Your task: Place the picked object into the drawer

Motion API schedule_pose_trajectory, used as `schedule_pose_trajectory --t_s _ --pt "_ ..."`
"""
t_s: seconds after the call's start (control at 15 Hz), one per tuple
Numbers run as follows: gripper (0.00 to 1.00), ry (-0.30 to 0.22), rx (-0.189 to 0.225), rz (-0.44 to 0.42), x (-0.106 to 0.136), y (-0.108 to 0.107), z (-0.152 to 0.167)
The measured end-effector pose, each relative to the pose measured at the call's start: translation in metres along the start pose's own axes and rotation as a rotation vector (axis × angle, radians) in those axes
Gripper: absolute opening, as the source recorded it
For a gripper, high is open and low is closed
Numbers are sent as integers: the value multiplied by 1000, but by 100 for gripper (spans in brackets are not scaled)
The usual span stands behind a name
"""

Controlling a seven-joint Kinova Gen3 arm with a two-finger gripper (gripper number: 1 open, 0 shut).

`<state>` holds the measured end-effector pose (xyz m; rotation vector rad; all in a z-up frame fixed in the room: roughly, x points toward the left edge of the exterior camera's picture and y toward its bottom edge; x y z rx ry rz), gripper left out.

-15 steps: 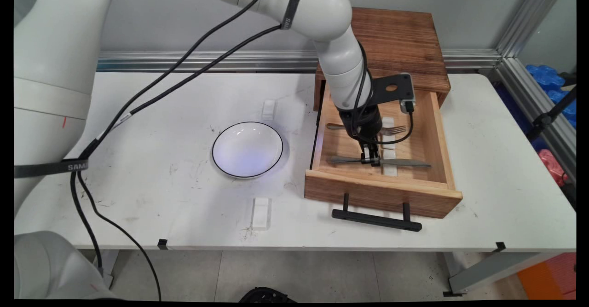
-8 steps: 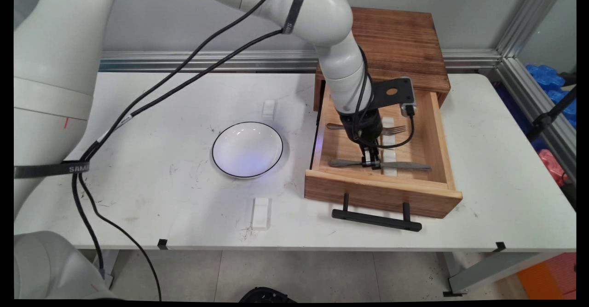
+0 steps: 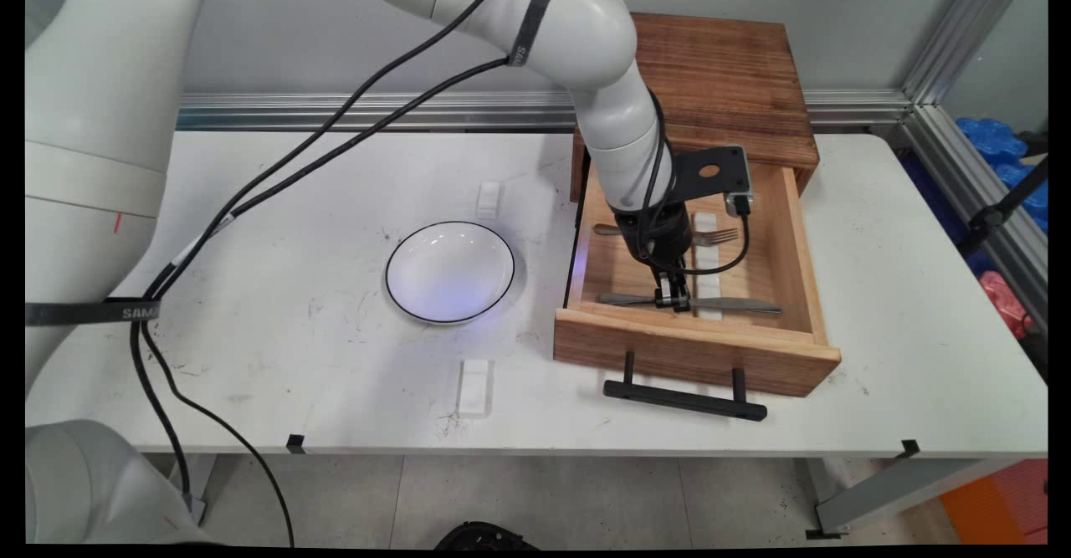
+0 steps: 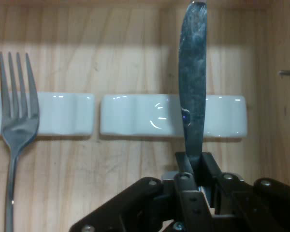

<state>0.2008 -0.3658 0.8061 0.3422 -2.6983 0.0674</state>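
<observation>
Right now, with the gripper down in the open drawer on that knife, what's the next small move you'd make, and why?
Probably opening the fingers to release the knife onto the rest. The gripper appears shut on the knife near its middle, and the blade lies across a white rest inside the drawer. The fork lies apart to one side, so letting go here should leave the knife clear of it.
</observation>
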Motion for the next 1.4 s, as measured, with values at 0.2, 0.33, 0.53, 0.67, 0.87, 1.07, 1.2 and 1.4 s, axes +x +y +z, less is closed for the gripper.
schedule_pose_trajectory --t_s 0.2,0.33,0.53,0.67,0.87,1.07,1.2,1.4 --pt "0 0 2 1 -1 -1 1" --pt "0 1 5 0 -1 -3 3" --pt "0 5 9 0 -1 -6 5" --pt "0 7 11 -1 -1 -7 6" --pt "100 13 10 -2 0 -8 8" --pt "100 21 9 -1 1 -8 8" --pt "100 25 8 0 1 -7 8" --pt "100 31 10 0 2 -7 6"
